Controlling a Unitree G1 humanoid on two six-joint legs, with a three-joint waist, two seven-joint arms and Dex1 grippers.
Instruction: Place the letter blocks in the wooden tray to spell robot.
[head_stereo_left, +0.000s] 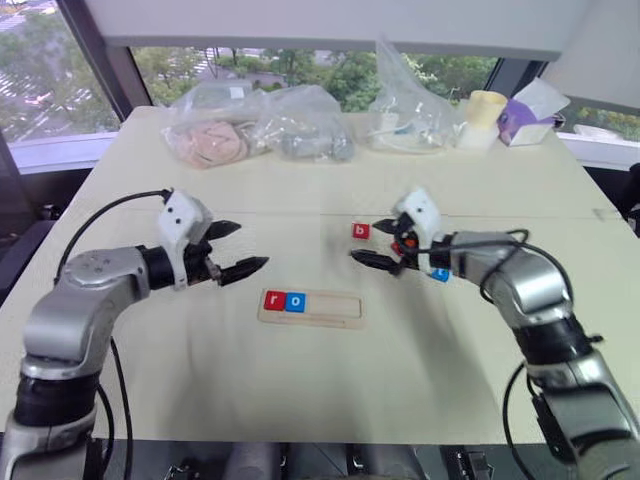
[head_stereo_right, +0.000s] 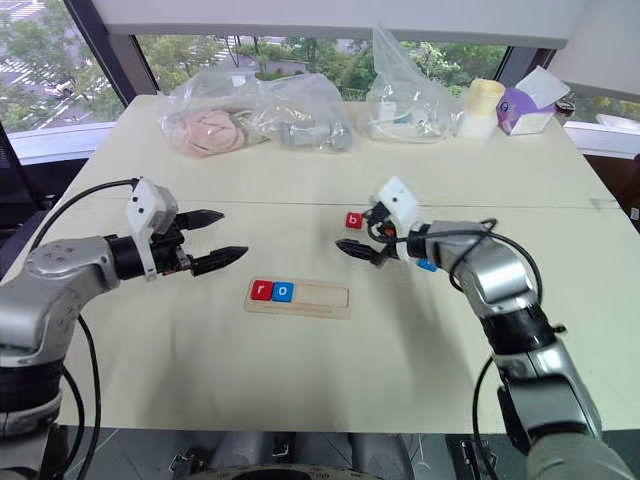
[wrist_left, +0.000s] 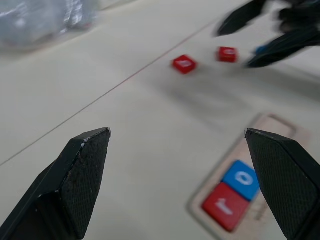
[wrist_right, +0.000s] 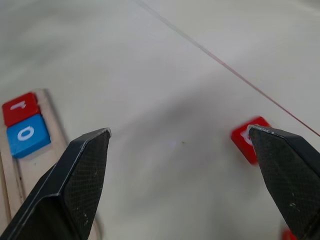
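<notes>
The wooden tray (head_stereo_left: 330, 309) lies mid-table with a red "r" block (head_stereo_left: 273, 300) and a blue "o" block (head_stereo_left: 295, 301) at its left end. Past the tray a red "b" block (head_stereo_left: 361, 231) lies loose on the table. A second red block (wrist_left: 227, 54) and a blue block (head_stereo_left: 440, 274) sit close under my right arm. My right gripper (head_stereo_left: 375, 243) hovers open just right of the "b" block, holding nothing. My left gripper (head_stereo_left: 250, 246) hangs open and empty, raised to the left of the tray.
Clear plastic bags (head_stereo_left: 255, 128) of items, a pale roll (head_stereo_left: 483, 115) and a purple tissue box (head_stereo_left: 525, 118) line the table's far edge by the window. A thin seam line (wrist_right: 225, 67) crosses the tabletop behind the loose blocks.
</notes>
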